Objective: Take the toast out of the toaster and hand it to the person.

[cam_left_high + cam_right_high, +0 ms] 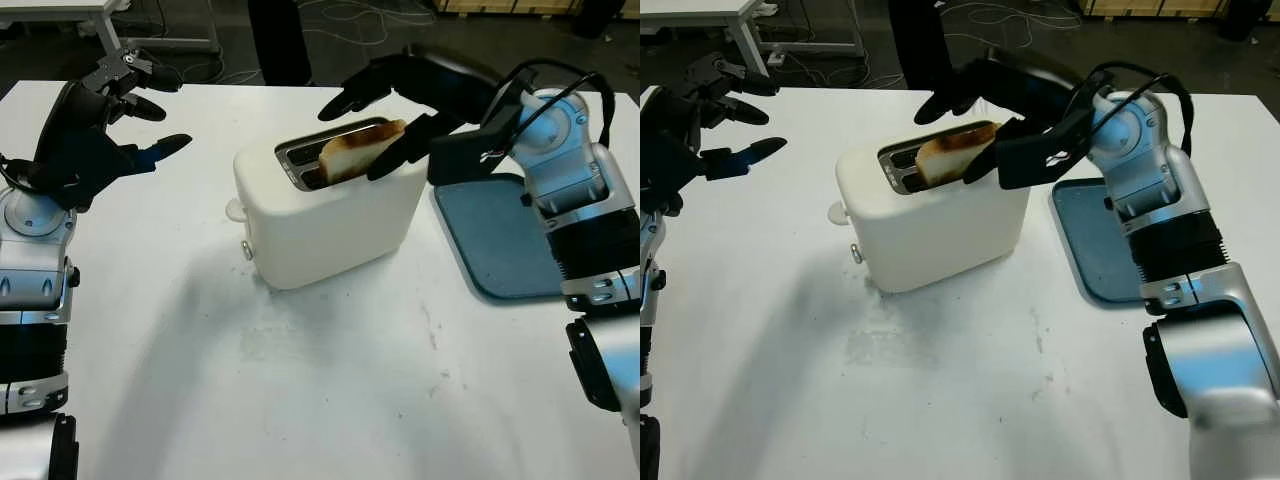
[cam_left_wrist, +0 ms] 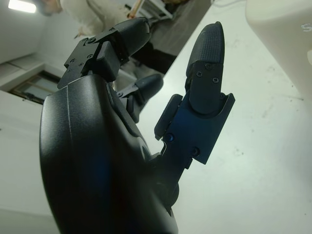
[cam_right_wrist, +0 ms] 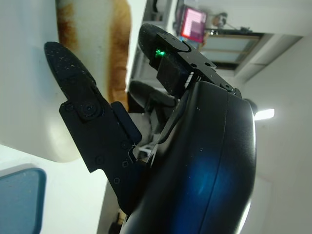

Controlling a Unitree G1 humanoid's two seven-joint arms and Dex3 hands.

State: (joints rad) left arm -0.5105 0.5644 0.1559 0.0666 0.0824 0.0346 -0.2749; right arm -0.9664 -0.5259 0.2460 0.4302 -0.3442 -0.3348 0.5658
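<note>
While our right hand (image 1: 385, 110) hovers over the white toaster (image 1: 325, 215) at the middle of the table (image 1: 300, 400), it is open and holds nothing: one finger reaches past the far side of the toast (image 1: 362, 152) and another comes down at its near right corner, but we cannot tell whether either one touches the bread. The toast stands tilted in the slot, its browned top edge well above the toaster's rim. Our left hand (image 1: 105, 125) is open too, raised over the far left part of the table, well apart from the toaster. The main risk, as we judge it, is a pinch that catches only the right corner, so the slice swings or tears as it lifts; a push against the slot's metal lip could also shove the light toaster leftward. A blue tray (image 1: 495, 245) lies just right of the toaster under our right forearm, so a low withdrawal might clip it. Open room lies above the toaster and across the near table; the far edge sits close behind.
</note>
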